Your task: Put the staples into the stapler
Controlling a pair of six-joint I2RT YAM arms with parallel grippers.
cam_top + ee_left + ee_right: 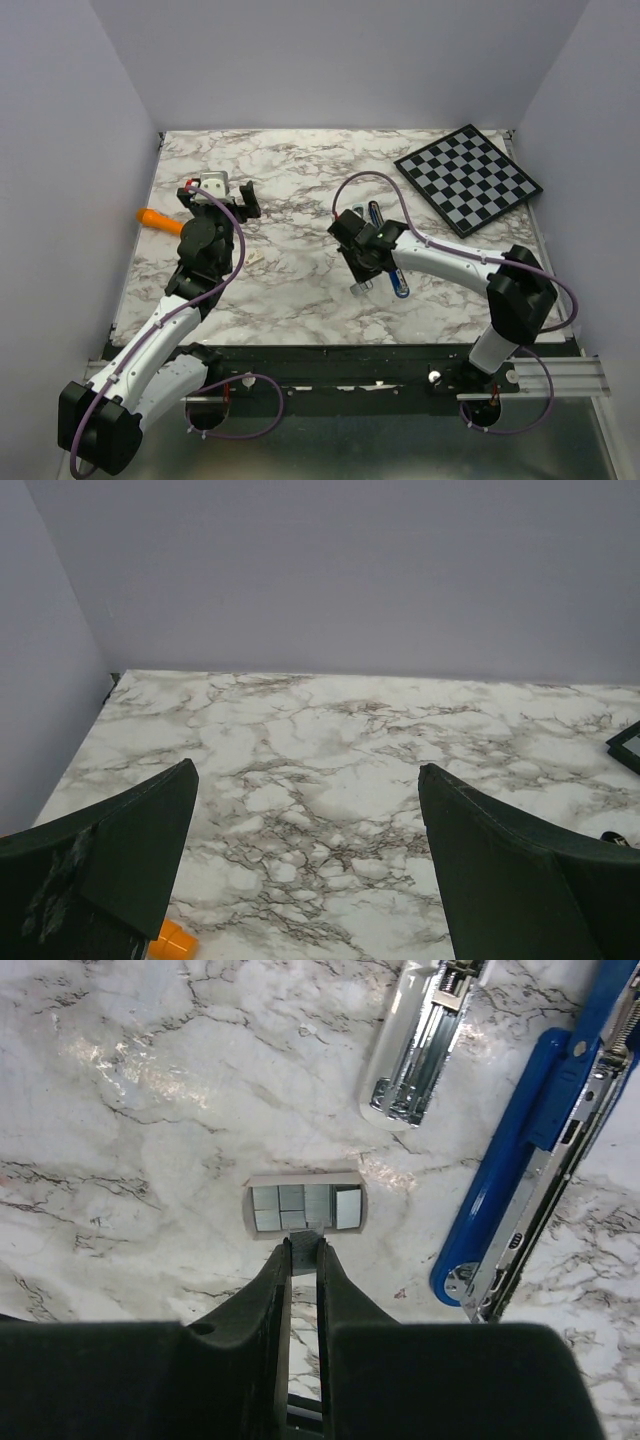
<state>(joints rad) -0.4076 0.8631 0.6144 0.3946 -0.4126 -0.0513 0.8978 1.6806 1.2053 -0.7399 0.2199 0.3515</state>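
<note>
In the right wrist view my right gripper (304, 1246) is shut on a small grey block of staples (304, 1238), just above a small shallow holder (350, 1178) with several more silvery staple blocks (278, 1208). Two staplers lie open to the right: a light one with the metal channel showing, and a dark blue one (520, 1180). From above, the right gripper (362, 262) sits next to the staplers (399, 280). My left gripper (222, 196) is open and empty at the far left, with only marble between its fingers (130, 860).
An orange pen-like stick (160, 220) lies at the left table edge, and its end shows in the left wrist view (172, 942). A checkerboard (468, 178) lies at the back right. A small pale scrap (255, 257) lies beside the left arm. Walls enclose the marble table (300, 300).
</note>
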